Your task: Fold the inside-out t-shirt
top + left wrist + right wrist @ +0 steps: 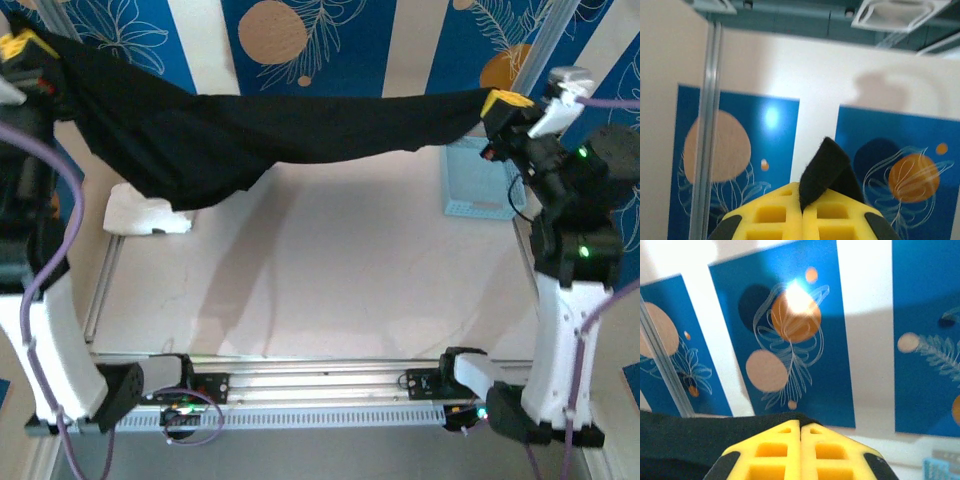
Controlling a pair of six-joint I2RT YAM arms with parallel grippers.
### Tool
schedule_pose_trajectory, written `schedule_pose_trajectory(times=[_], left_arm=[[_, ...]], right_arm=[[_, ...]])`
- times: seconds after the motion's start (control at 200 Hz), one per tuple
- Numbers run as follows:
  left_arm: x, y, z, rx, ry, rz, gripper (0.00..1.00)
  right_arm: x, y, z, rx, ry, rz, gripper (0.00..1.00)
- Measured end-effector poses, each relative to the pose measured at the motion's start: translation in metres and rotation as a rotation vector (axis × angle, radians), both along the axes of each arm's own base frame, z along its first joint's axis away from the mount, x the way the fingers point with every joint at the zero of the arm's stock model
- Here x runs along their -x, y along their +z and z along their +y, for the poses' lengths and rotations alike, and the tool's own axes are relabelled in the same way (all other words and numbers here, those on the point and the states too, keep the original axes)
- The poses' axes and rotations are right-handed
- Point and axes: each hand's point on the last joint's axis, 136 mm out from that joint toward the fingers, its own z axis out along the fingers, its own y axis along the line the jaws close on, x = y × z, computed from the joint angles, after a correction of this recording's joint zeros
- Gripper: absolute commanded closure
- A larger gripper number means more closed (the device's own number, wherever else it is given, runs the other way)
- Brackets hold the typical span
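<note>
1. Counter [350,260]: pale surface lying below both hands, bare under the hanging cloth apart from the items in 3 and 4.
2. T-shirt [250,130]: black and off the counter, strung between the two hands. It is bulky and drooping on the left hand's side and thins to a taut band on the way to the right hand. The lowest fold hangs beneath and inboard of the left hand, just above the counter. Seams cannot be made out, so I cannot confirm it is inside-out.
3. Blue basket [478,180]: on the counter directly below the right hand, apart from the shirt.
4. White bundle [145,212]: on the counter under the shirt's low fold, below the left hand. Contact with the shirt cannot be told.
5. Left hand [801,210]: yellow fingers pressed together, pinching a tab of black fabric that sticks up between them.
6. Right hand [800,450]: fingers pressed together on the shirt's edge, with cloth trailing off to its left.
7. Step (judgement): lift-and-spread, before any fold is made.
8. Next move (judgement): lower both hands together while keeping tension, and lay the shirt flat between them. Keep clear of the basket and the white bundle.
</note>
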Motion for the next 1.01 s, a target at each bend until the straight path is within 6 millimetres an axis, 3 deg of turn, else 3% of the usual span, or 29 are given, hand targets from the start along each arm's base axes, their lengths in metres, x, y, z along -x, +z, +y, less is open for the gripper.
schedule_pose_trajectory(times=[0.15,0.26,0.38,0.475,0.54,0.605,0.68,0.78,0.88,0.955,1.005], left_arm=[[0.082,0.033,-0.001,-0.007,0.009,-0.172,1.00],[0.126,0.054,-0.001,-0.023,0.024,-0.282,1.00],[0.141,0.065,-0.002,-0.039,0.029,-0.330,1.00],[0.125,0.068,-0.002,-0.053,0.035,-0.323,1.00],[0.101,0.068,-0.002,-0.063,0.041,-0.300,1.00],[0.065,0.063,-0.002,-0.073,0.044,-0.253,1.00],[0.006,0.049,-0.002,-0.085,0.047,-0.172,1.00],[-0.093,0.011,-0.002,-0.095,0.043,-0.023,1.00],[-0.197,-0.050,-0.002,-0.108,0.037,0.148,1.00],[-0.279,-0.123,-0.002,-0.116,0.027,0.312,1.00],[-0.319,-0.168,-0.002,-0.118,0.020,0.401,1.00]], right_arm=[[0.070,0.044,0.000,0.024,-0.041,-0.159,1.00],[0.109,0.070,0.001,0.038,-0.057,-0.252,1.00],[0.126,0.083,0.001,0.057,-0.076,-0.294,1.00],[0.122,0.085,-0.002,0.072,-0.091,-0.291,1.00],[0.108,0.082,-0.004,0.084,-0.099,-0.266,1.00],[0.088,0.075,-0.006,0.095,-0.107,-0.230,1.00],[0.052,0.059,-0.010,0.102,-0.110,-0.165,1.00],[-0.006,0.025,-0.016,0.105,-0.111,-0.056,1.00],[-0.071,-0.021,-0.019,0.111,-0.106,0.066,1.00],[-0.126,-0.066,-0.020,0.115,-0.099,0.171,1.00],[-0.160,-0.097,-0.017,0.121,-0.089,0.237,1.00]])
